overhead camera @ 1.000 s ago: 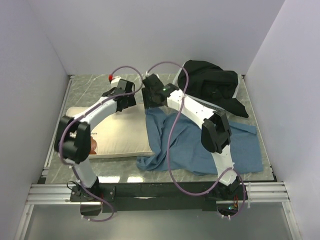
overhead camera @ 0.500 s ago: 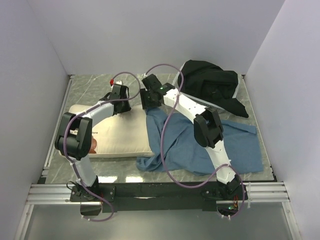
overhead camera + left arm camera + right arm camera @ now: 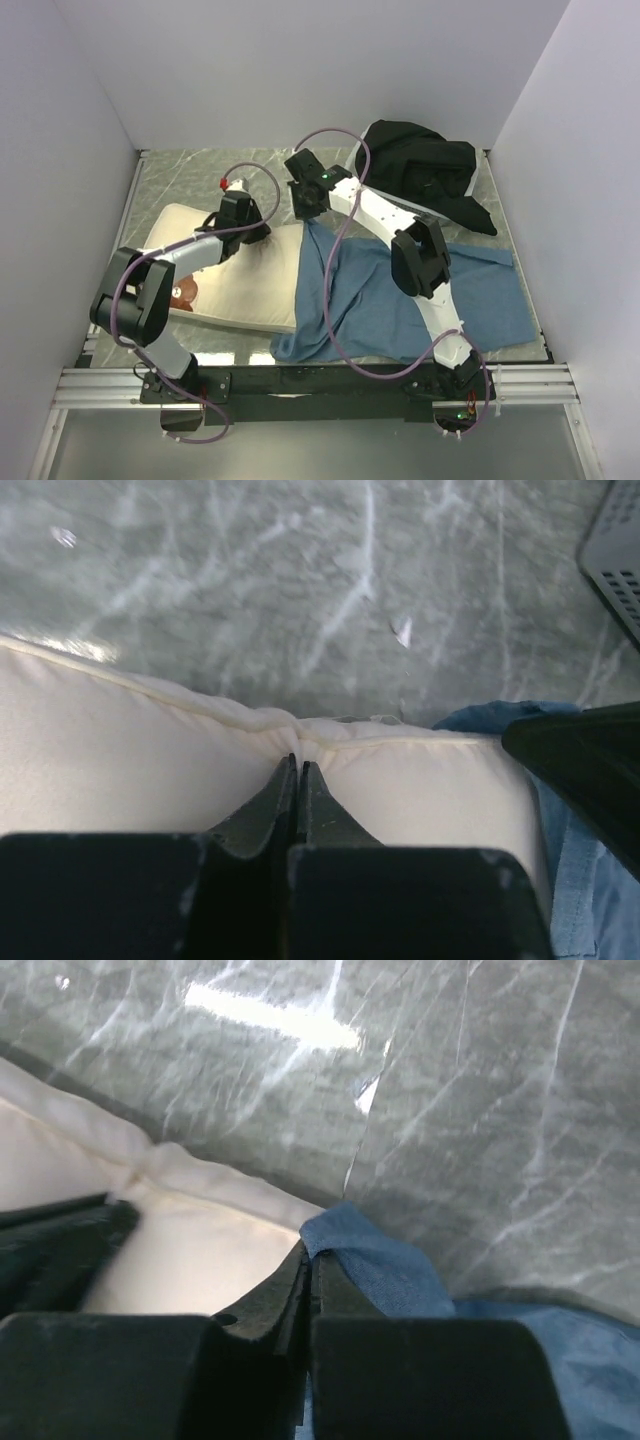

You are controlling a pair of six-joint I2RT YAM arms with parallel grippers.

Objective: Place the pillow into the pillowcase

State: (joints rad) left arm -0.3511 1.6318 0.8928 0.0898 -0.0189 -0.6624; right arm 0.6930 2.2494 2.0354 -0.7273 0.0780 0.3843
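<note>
The cream-white pillow (image 3: 235,285) lies at the left of the table, slightly skewed, with a brown print near its left end. My left gripper (image 3: 260,236) is shut on the pillow's far edge; in the left wrist view the fingertips (image 3: 298,763) pinch the seam of the pillow (image 3: 120,755). The dusty-blue pillowcase (image 3: 420,300) lies wrinkled to the right, its near-left part overlapping the pillow. My right gripper (image 3: 306,217) is shut on the pillowcase's far-left corner; in the right wrist view the blue pillowcase (image 3: 385,1265) folds over the closed tips (image 3: 311,1252), beside the pillow (image 3: 190,1245).
A heap of black cloth (image 3: 428,172) sits at the back right, next to a perforated pale basket (image 3: 615,550). A small red-tipped fitting holds the purple cable at the left gripper. White walls enclose the marble-patterned table (image 3: 180,180) on three sides.
Both grippers have closed, the left on the pillow's far edge and the right on the pillowcase corner. The left arm dropped lower and the pillow has skewed.
</note>
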